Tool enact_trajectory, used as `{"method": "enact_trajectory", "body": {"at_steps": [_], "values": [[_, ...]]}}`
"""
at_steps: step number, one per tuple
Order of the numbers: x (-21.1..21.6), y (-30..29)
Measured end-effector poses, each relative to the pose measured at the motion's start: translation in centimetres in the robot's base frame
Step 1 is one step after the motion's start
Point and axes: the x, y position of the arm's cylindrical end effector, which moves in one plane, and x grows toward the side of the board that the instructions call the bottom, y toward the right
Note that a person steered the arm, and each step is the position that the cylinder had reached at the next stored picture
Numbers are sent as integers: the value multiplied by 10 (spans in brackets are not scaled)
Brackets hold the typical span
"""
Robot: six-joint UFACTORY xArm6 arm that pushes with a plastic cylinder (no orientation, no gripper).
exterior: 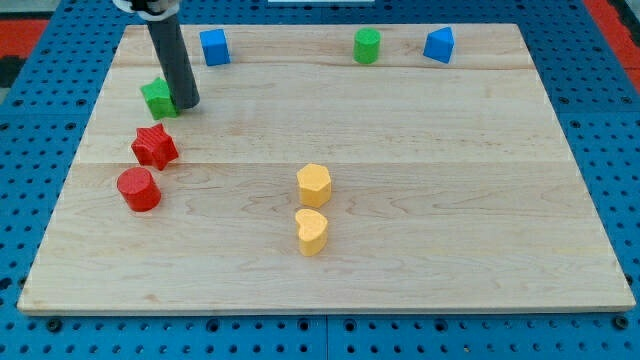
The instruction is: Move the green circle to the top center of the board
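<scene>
Nearest, a yellow heart block (312, 231) is seen; the green circle (367, 46) is placed far right of the tool tip (187, 103), which touches a green block (157, 97) and grips nothing.

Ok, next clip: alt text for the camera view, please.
My tip rests beside a green star-like block at the wooden board's upper left, far from the green circle already near top center. Two blue blocks, two red, two yellow.
</scene>
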Motion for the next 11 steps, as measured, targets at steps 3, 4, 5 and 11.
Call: {"method": "enact_trajectory", "body": {"at_steps": [3, 4, 5, 11], "values": [[-38, 158], [-69, 228], [-92, 246], [-146, 163]]}}
